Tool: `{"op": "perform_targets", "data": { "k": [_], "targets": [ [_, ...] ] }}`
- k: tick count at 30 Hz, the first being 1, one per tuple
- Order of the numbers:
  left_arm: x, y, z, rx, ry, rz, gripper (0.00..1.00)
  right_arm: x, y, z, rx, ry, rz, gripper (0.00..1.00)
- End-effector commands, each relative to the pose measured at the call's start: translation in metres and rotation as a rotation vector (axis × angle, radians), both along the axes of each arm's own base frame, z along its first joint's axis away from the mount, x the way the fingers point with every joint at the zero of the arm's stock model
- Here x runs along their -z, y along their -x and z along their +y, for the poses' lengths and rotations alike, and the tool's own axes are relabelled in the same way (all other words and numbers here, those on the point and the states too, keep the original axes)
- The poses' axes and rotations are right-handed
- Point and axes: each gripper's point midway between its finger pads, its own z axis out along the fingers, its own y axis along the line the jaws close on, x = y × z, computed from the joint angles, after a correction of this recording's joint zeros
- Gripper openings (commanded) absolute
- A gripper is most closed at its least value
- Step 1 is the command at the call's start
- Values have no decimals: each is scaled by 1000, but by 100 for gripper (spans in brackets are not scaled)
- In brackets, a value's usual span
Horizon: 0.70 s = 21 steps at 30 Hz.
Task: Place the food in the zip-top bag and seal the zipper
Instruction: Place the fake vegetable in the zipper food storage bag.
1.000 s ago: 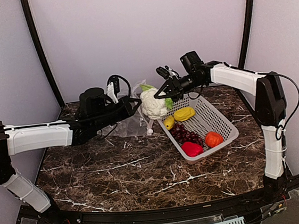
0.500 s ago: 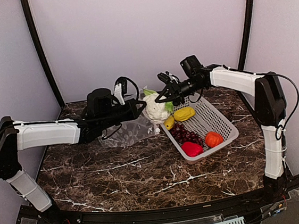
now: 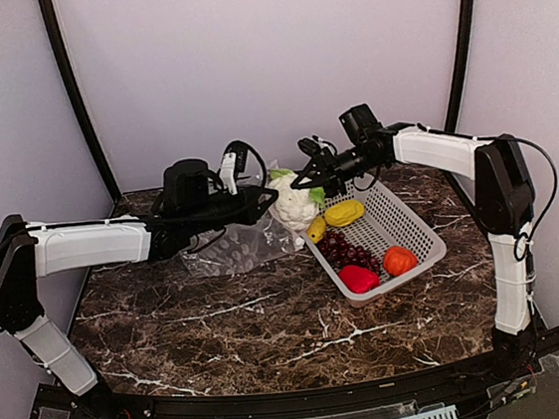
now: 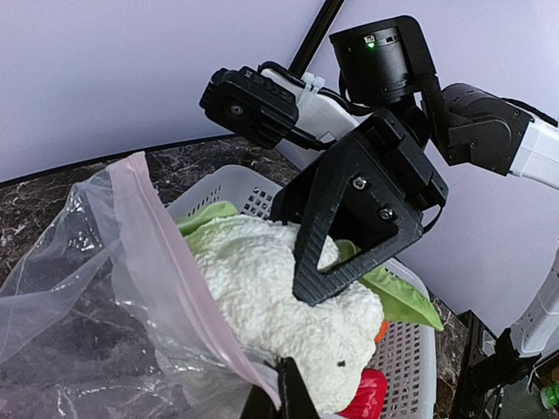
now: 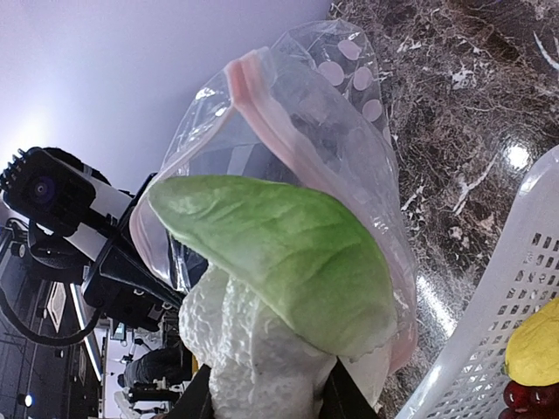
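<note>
My right gripper [image 3: 303, 180] is shut on the white cauliflower [image 3: 292, 204] with green leaves and holds it in the air at the basket's left end. In the right wrist view the cauliflower [image 5: 253, 349] sits between the fingers, its leaf against the mouth of the zip-top bag [image 5: 336, 131]. My left gripper [image 3: 259, 201] is shut on the bag's [image 3: 231, 247] rim by the pink zipper [image 4: 166, 279] and holds the mouth up against the cauliflower [image 4: 262, 288]. Two yellow pieces [image 3: 344, 212], grapes [image 3: 349, 250], red pepper [image 3: 359, 278] and tomato [image 3: 399, 259] lie in the basket.
The white perforated basket [image 3: 412, 217] stands at the right middle of the dark marble table [image 3: 242, 324]. The two arms meet closely above the basket's left end. Purple walls close the back and sides.
My left gripper has moved right and slightly down with the bag's rim, toward the cauliflower. The right gripper with the cauliflower has barely shifted.
</note>
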Motion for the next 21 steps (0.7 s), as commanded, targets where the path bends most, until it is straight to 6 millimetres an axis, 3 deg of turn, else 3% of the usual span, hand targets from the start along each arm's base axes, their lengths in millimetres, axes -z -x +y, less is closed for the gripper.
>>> {"op": "perform_targets", "data": {
  "k": [1, 2, 3, 4, 5, 6, 8, 11, 12, 17, 21],
  "targets": [
    [20, 23, -16, 108, -102, 57, 1, -26, -14, 4, 12, -82, -111, 18],
    [28, 20, -10, 71, -156, 87, 1, -28, -15, 1, 18, -86, -126, 18],
    [21, 15, -9, 47, -176, 81, 1, -30, -15, -1, 27, -83, -145, 18],
    [39, 11, 5, -25, -271, 134, 1, -31, -16, -3, 33, -83, -162, 18],
    [31, 6, 8, -57, -294, 133, 1, -33, -16, -5, 32, -84, -180, 18],
    [39, 5, 19, -105, -358, 160, 1, -32, -15, -5, 29, -83, -187, 18],
    [30, 3, 28, -166, -382, 153, 1, -27, -14, -5, 26, -76, -183, 18],
    [16, 4, 33, -235, -382, 150, 1, -19, -15, -4, 21, -72, -165, 17],
    [21, 3, 39, -266, -415, 165, 1, -20, -15, -3, 16, -80, -162, 17],
    [19, -4, 51, -363, -491, 172, 1, -53, 5, 4, -92, -211, -155, 17],
    [11, -6, 57, -403, -506, 147, 1, -56, 18, 11, -109, -212, -136, 17]
  ]
}}
